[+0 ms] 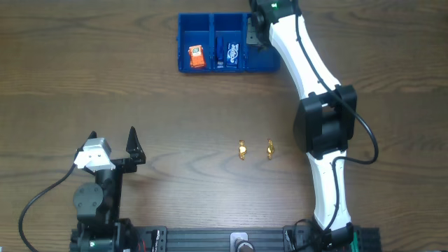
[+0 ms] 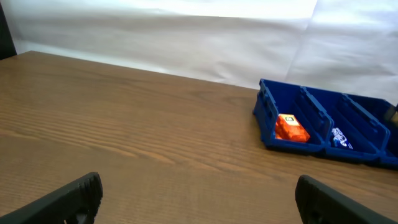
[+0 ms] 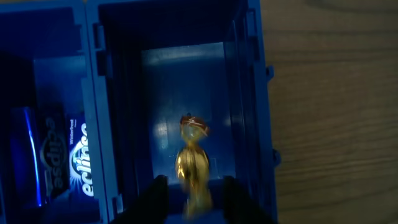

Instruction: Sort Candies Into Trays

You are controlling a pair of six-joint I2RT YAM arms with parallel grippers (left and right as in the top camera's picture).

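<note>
- Right pincer (image 3: 196,202) over blue plastic tray's (image 3: 252,93) end compartment with gold foil-wrapped candy (image 3: 193,165); fingers opening to release it.
- Left pincer (image 1: 113,134) open, empty.
- Candy judged light, slippery; take mid-body.

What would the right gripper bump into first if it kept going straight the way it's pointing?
The right gripper points down into the rightmost compartment of the blue tray; the gold candy at its tip would likely touch that floor first, though depth is unclear.
</note>
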